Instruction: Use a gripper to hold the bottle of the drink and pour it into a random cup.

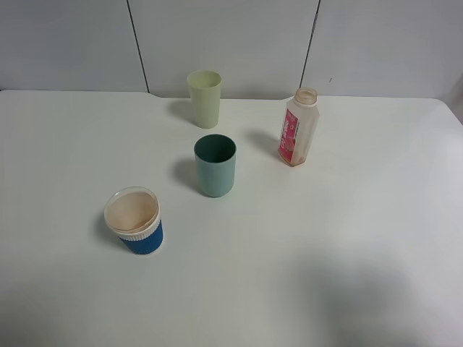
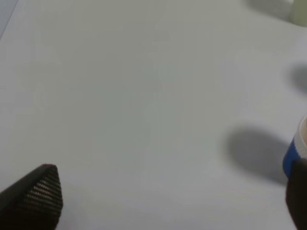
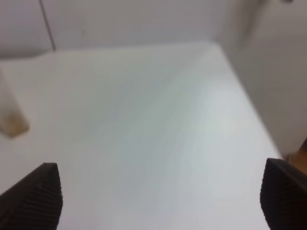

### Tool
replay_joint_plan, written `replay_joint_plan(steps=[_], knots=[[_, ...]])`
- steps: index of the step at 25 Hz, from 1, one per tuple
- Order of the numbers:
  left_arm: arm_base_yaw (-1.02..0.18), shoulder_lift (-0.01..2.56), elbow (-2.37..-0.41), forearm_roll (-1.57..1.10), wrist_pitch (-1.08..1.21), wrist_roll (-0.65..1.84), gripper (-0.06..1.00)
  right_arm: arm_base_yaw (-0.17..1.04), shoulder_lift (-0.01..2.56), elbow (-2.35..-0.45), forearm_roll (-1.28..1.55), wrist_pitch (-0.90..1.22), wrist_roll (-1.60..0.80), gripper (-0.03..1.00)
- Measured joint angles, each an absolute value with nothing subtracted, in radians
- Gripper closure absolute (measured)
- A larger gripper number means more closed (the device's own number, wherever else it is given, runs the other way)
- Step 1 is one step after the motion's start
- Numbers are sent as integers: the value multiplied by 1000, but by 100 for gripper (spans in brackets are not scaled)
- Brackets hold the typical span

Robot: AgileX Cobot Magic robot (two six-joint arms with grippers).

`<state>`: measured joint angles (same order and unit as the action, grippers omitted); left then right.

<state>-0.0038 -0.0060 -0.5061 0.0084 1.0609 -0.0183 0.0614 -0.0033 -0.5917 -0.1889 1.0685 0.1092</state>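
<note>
The bottle (image 1: 298,128) stands upright and capless toward the far right of the white table (image 1: 347,238), well apart from the teal cup (image 1: 215,165), the pale green cup (image 1: 205,98) by the far edge, and the blue-sleeved cup (image 1: 134,220). The near right of the table lies bare. The right gripper (image 3: 160,194) hangs spread wide, holding nothing (only a blurred sliver of bottle shows at its view's edge). The left gripper (image 2: 172,196) is likewise spread, with one fingertip (image 2: 41,194) clear and the other cut off.
</note>
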Motion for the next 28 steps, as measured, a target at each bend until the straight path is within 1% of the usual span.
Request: replay_joint_plan(steps=[6,28], knots=[[-4,-6,-506,8,1061,-18,2,61,-3,-508,-130,1068,80,16],[-4,-6,-506,8,1061,-18,2,61,-3,-504,-130,1067,72,16]])
